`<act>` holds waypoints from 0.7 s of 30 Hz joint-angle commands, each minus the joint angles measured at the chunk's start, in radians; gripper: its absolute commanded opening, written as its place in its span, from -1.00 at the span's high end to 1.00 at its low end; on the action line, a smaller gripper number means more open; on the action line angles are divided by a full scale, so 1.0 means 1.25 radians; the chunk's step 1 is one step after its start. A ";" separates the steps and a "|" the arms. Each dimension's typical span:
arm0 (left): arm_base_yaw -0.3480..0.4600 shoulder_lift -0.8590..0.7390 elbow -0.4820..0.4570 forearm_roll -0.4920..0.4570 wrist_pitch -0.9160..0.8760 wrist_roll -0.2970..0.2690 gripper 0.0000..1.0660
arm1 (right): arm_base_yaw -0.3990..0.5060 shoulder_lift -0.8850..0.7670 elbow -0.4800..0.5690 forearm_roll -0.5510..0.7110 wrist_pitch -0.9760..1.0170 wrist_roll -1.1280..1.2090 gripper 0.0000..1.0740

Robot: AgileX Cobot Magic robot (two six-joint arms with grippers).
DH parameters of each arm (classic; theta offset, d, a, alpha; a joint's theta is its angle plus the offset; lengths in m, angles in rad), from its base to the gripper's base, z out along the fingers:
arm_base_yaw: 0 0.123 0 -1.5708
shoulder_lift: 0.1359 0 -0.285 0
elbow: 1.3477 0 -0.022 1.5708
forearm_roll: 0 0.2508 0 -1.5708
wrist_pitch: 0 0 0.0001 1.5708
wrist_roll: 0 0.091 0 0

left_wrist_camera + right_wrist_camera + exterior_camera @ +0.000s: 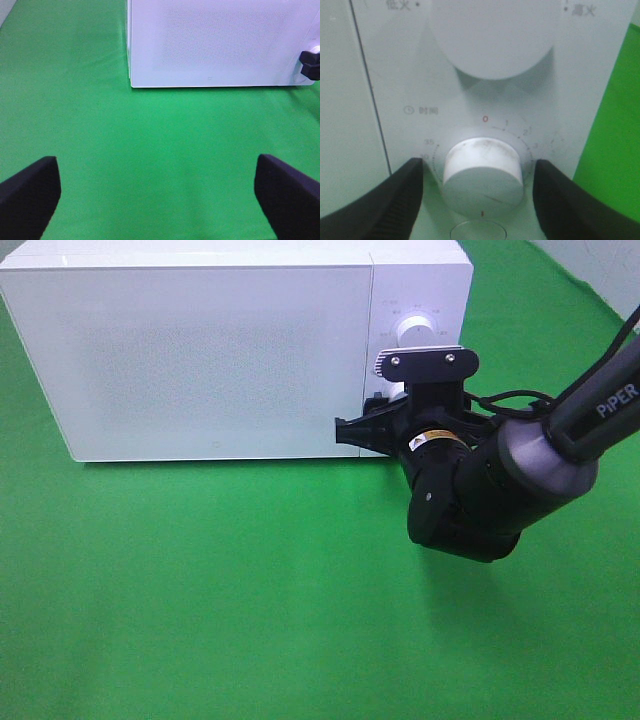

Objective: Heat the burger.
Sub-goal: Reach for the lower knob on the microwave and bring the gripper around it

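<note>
Since the right hand (477, 167) is spread around the timer knob (482, 175) without touching it, it should close evenly before turning slowly, while the left hand (156, 170) hangs spread over the table (150, 125) and the burger is unseen, probably inside the closed microwave (220, 360)

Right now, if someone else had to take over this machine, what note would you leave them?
Left pincer: open, empty, over the green cloth.
Right pincer: open, one finger on either side of the microwave's timer knob, not yet gripping it.
Burger: not in view; the door is shut.
Done: door closed.
Left: grip the knob and turn it to start heating.
</note>
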 commanded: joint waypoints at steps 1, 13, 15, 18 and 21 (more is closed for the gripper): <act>0.000 -0.014 0.002 -0.001 -0.007 0.002 -0.83 | -0.012 -0.006 -0.010 -0.003 -0.055 -0.002 -0.07; 0.000 -0.014 0.002 -0.001 -0.007 0.002 -0.83 | -0.012 -0.008 -0.010 -0.005 -0.087 -0.003 0.88; 0.000 -0.014 0.002 -0.001 -0.007 0.002 -0.83 | -0.012 -0.008 -0.010 -0.007 -0.088 -0.010 0.94; 0.000 -0.014 0.002 -0.001 -0.007 0.002 -0.83 | -0.012 -0.008 -0.010 -0.015 -0.091 -0.018 0.95; 0.000 -0.014 0.002 -0.001 -0.007 0.002 -0.83 | -0.012 -0.008 -0.010 -0.076 -0.126 -0.020 0.94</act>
